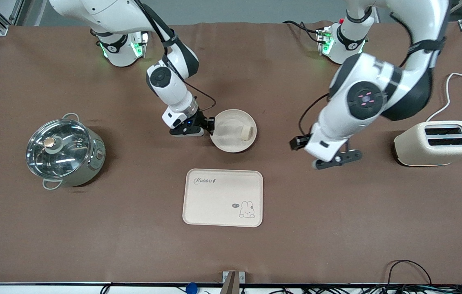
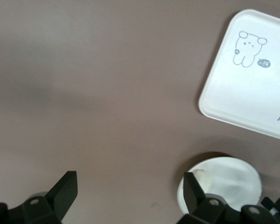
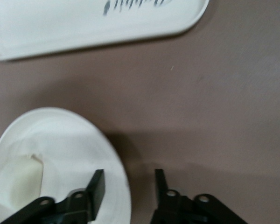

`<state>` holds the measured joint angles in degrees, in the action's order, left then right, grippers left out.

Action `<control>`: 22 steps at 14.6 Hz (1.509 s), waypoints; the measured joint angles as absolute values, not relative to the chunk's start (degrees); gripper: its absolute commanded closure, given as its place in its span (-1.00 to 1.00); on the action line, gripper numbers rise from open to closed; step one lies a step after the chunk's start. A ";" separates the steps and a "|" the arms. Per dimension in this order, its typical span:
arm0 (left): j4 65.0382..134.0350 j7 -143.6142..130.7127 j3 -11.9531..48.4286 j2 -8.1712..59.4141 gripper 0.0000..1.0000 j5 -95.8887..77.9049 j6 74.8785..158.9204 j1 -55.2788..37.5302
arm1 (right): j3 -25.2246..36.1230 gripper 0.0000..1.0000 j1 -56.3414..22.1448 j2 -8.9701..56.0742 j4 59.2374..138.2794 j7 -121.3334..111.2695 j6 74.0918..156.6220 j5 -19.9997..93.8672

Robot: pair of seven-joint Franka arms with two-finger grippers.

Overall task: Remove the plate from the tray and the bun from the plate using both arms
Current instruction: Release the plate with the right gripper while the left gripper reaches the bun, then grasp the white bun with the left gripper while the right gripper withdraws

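The round cream plate lies mid-table, farther from the front camera than the tray. The pale bun sits in it, toward the left arm's end. My right gripper is low at the plate's rim on the right arm's side. In the right wrist view it is open, with one finger over the plate and the other outside the rim; the bun shows there too. My left gripper is open and empty over bare table between plate and toaster; its wrist view shows the plate.
A rectangular cream tray with a rabbit drawing lies nearer the front camera than the plate; it shows in the left wrist view too. A steel pot with a glass lid stands toward the right arm's end. A cream toaster stands toward the left arm's end.
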<state>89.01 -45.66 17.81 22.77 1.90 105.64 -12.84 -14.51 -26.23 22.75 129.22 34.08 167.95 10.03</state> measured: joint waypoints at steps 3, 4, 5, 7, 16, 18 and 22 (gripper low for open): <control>89.02 -55.05 17.89 26.45 -1.00 1.90 109.05 -17.67 | -14.51 -1.00 -22.33 22.17 128.70 31.43 166.90 10.03; 89.03 -57.40 17.91 27.58 -0.95 1.90 109.89 -19.03 | -14.51 -1.00 -21.53 21.89 128.59 31.15 166.15 10.03; 89.03 -59.34 17.92 28.78 -0.83 1.90 110.67 -20.33 | -14.52 -1.00 -20.74 21.38 128.49 31.10 164.58 10.03; 89.03 -63.42 17.92 31.14 -0.81 1.90 112.12 -22.90 | -14.51 -1.00 -19.00 19.36 127.85 30.99 159.06 10.03; 93.66 -74.56 17.90 38.10 -0.58 1.96 123.07 -29.57 | -14.10 -1.00 -4.75 3.28 114.59 25.79 119.57 9.96; 94.81 -74.66 17.88 38.82 -0.52 1.96 123.91 -30.01 | -12.76 -1.00 -0.10 1.25 113.36 19.41 116.12 9.88; 95.21 -74.67 17.86 39.58 -0.33 1.96 124.24 -30.12 | -1.97 -1.00 2.44 -1.45 106.46 5.99 106.46 9.40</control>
